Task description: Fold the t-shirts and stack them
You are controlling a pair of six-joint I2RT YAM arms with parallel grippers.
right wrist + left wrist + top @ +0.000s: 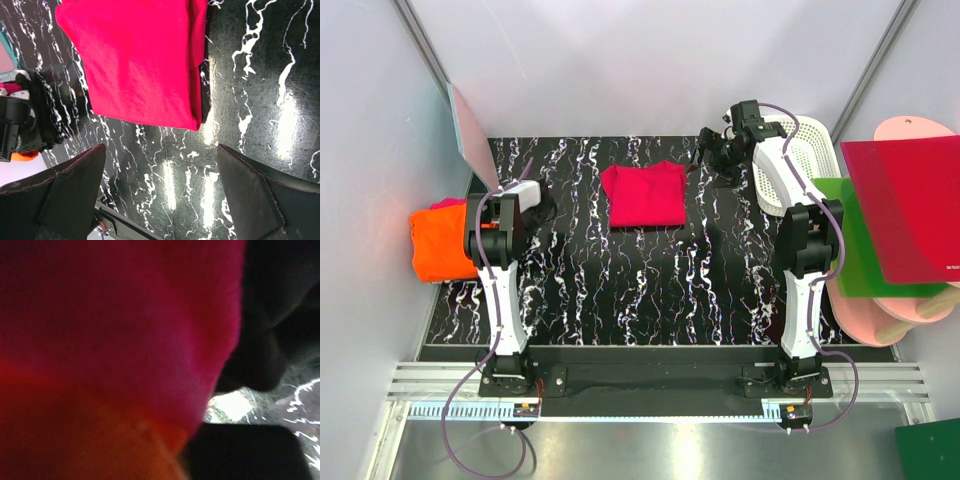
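The pink shirt [644, 196] is limp and light; I'd pinch its corners. My right gripper [161, 150] gapes empty; my left gripper [235, 400], I cannot tell.

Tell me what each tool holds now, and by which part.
The right tool is open and holds nothing. The left tool is close against the pink t-shirt and the orange t-shirt; whether it grips any cloth, and if so which shirt, and where, cannot be told.

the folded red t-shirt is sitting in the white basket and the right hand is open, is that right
Not quite. The folded red t-shirt lies on the black marbled table, left of the white basket, not in it, as the top external view shows. The right hand is open.
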